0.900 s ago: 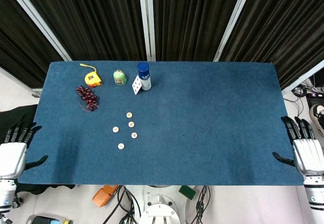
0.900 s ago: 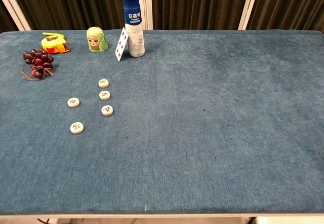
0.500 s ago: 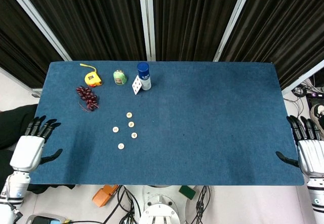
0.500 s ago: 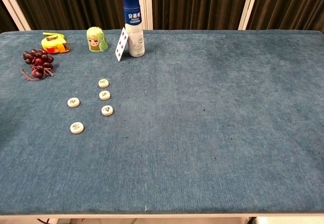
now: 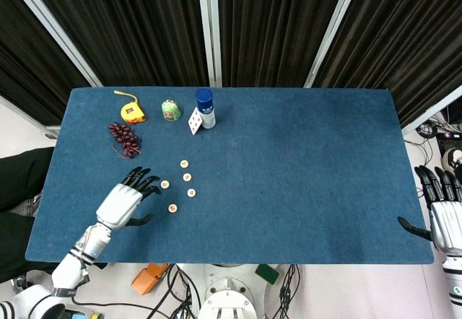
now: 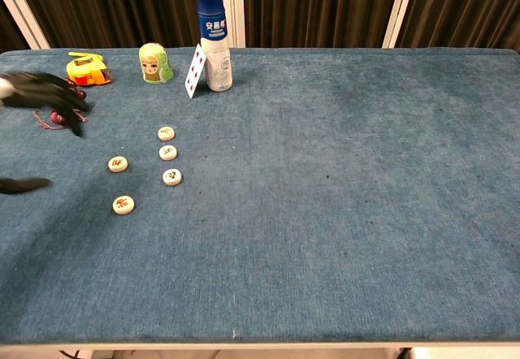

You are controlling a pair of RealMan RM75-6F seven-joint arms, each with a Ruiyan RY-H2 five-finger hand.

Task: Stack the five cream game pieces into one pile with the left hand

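In the chest view my left hand [image 6: 36,99] was cut off by the picture's left edge and smeared by motion; only dark fingers showed, and they covered part of the bunch of grapes [image 6: 58,118] near the yellow tape measure [image 6: 88,68]. My right hand [image 5: 442,214] was cropped by the right and bottom edges of the head view and did not appear in the chest view at all. The marks on the cream game pieces [image 6: 166,153] were too small to read. The print on the blue-capped bottle [image 6: 214,38] was legible only as small characters.
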